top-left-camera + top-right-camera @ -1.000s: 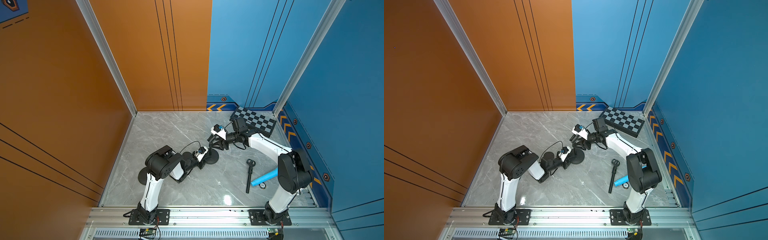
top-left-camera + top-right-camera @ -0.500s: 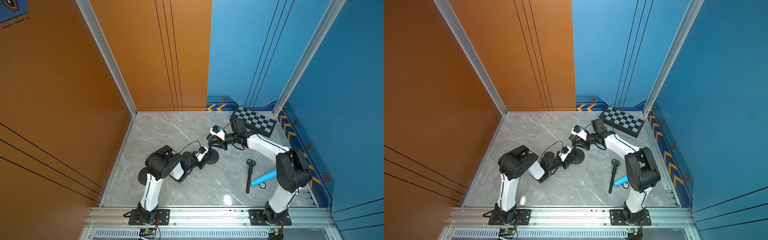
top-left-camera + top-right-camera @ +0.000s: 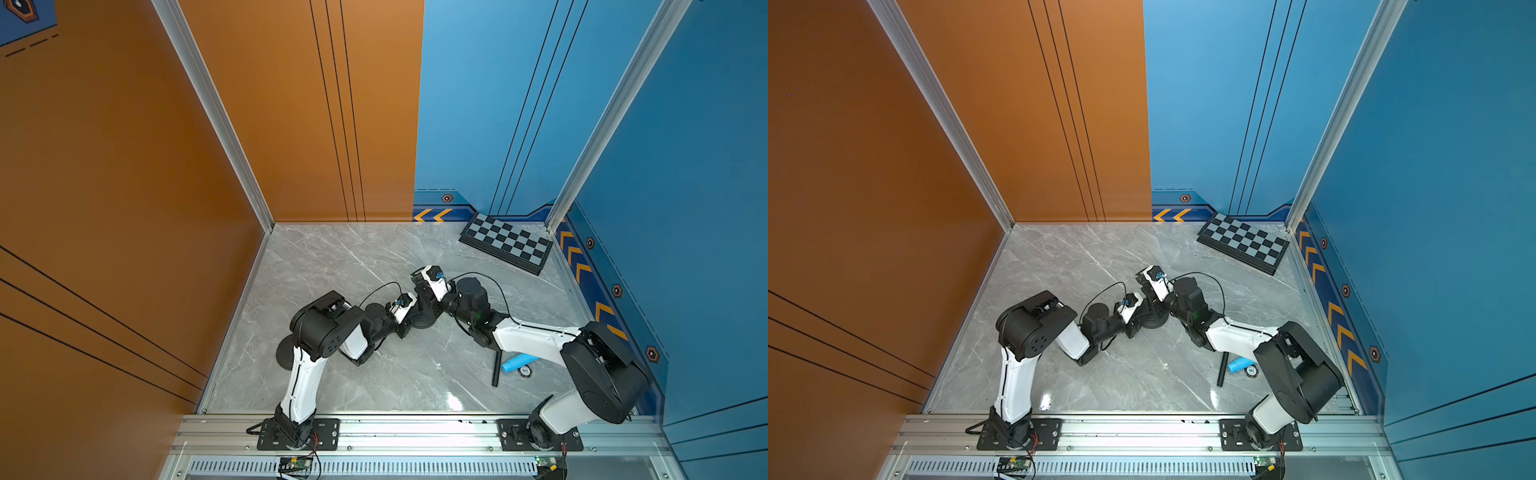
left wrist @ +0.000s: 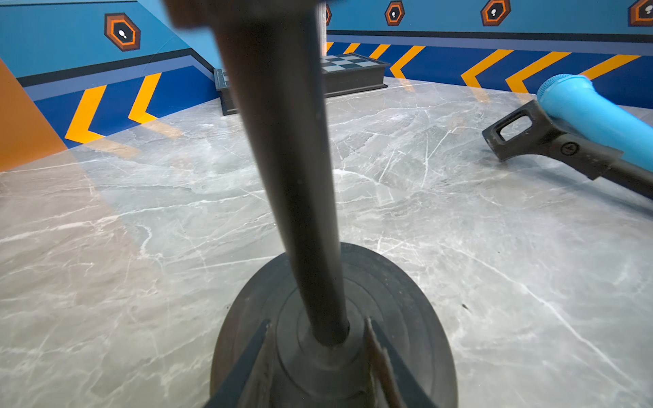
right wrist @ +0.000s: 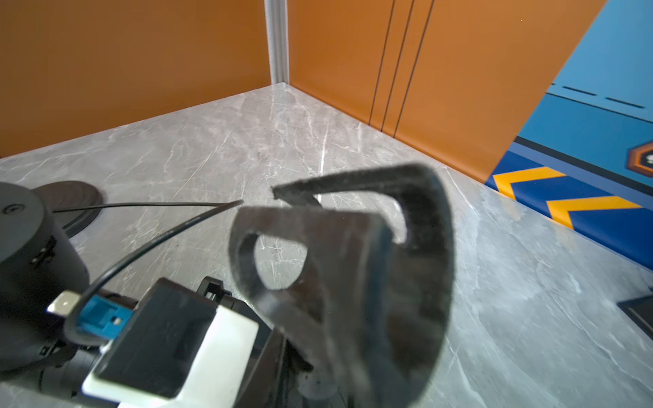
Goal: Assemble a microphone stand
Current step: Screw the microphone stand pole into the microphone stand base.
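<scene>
A round black base (image 3: 430,322) (image 3: 1154,323) lies on the marble floor, and a black pole (image 4: 293,176) stands upright in its middle. My left gripper (image 3: 409,326) (image 4: 317,323) is low at the base, its fingers (image 4: 261,353) pressed on either side of the raised hub. From above, my right gripper (image 3: 424,301) (image 3: 1148,299) is shut on the pole. Its fingers are hidden behind the black microphone clip (image 5: 353,265) at the pole's top. A blue microphone (image 3: 517,363) (image 4: 593,113) lies to the right.
A second black pole with a clip (image 3: 496,370) (image 4: 551,141) lies beside the microphone, with a small round part (image 3: 525,371) next to it. Another black disc (image 3: 284,353) (image 5: 70,197) sits partly under my left arm. A chessboard (image 3: 507,243) lies in the back right corner.
My right gripper has closed on the pole. Its forearm has swung toward the front and now covers the upper end of the lying pole. The left arm has not moved.
</scene>
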{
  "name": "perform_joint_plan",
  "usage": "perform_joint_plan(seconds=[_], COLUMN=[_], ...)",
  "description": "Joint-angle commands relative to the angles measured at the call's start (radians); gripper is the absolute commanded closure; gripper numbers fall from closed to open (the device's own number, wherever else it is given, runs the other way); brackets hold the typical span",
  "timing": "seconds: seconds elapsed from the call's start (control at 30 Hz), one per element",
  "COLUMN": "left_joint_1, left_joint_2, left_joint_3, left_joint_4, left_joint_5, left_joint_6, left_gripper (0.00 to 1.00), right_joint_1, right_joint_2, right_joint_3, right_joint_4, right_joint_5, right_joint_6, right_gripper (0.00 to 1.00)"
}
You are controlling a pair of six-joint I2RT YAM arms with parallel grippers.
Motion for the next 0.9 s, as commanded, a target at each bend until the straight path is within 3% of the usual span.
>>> perform_joint_plan(seconds=[0.0, 0.1, 0.23, 0.4, 0.63, 0.87], left_joint_1=[-0.013, -0.014, -0.014, -0.012, -0.011, -0.011], left_joint_2=[0.005, 0.005, 0.007, 0.006, 0.006, 0.006], left_joint_3=[-0.002, -0.003, -0.002, -0.004, -0.004, -0.004], left_joint_4=[-0.098, -0.098, -0.1, -0.099, -0.099, -0.1], left_joint_5=[-0.001, 0.005, 0.008, 0.014, 0.018, 0.017], left_joint_6=[0.03, 0.033, 0.036, 0.037, 0.038, 0.037], left_gripper=[0.57, 0.57, 0.56, 0.57, 0.57, 0.57], right_joint_1=[0.021, 0.005, -0.03, -0.079, -0.146, -0.154], right_joint_2=[0.008, -0.002, -0.016, -0.029, 0.029, 0.054], right_joint_3=[-0.033, -0.011, 0.027, 0.128, 0.243, 0.241], right_joint_4=[-0.023, -0.051, -0.114, -0.294, -0.388, -0.356], right_joint_5=[0.207, 0.099, -0.074, -0.28, -0.376, -0.349], right_joint_6=[0.087, 0.076, 0.015, -0.115, -0.156, -0.128], right_gripper=[1.0, 0.96, 0.52, 0.35, 0.36, 0.63])
